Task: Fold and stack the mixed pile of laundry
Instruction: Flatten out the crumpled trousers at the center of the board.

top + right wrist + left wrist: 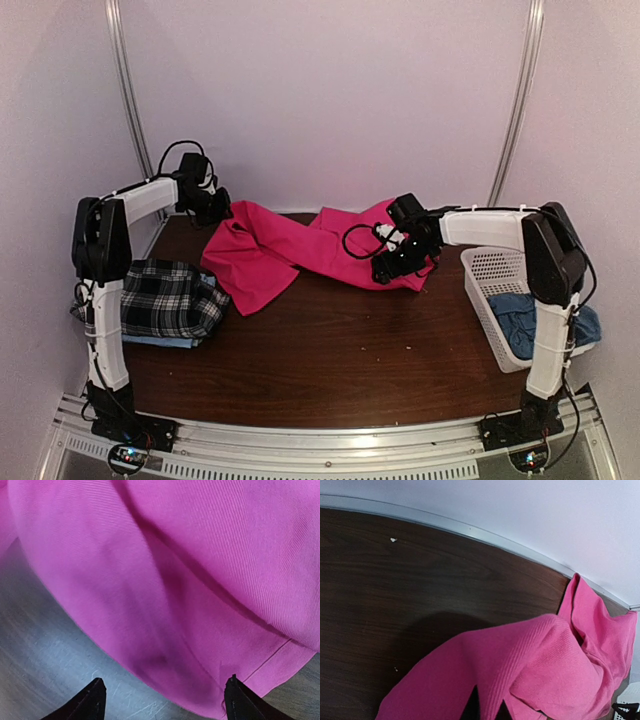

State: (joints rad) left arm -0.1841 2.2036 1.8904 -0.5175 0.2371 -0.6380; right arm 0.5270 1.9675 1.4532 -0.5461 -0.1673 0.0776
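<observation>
Black fingertips [95, 700] of the right gripper [164, 701] stand wide apart at the bottom of its wrist view, and nothing is clamped between them. Just ahead of them lie the hot-pink trousers [200, 580], which fill nearly the whole view. A hemmed edge of the cloth reaches the right-hand fingertip, but whether it touches I cannot tell. Beside the left-hand fingertip the bare table [45, 655] shows.

From above, this gripper hangs low over the right end of the trousers. They stretch across the far part of the brown table toward the left gripper [216, 206]. The left gripper is closed tight on the other end of the trousers and holds that end raised off the table, near the back wall [330, 100]. In its own view the pink cloth runs out from between its fingers and droops down to the wood.

On the near side of the left gripper, toward the base of its arm, the black-and-white plaid shirt [170, 295] lies in a flat bundle on top of a light blue shirt [160, 341]. To the right of the right gripper, beside its arm, a white lattice basket [485, 275] holds the duller blue cloth [525, 322].
</observation>
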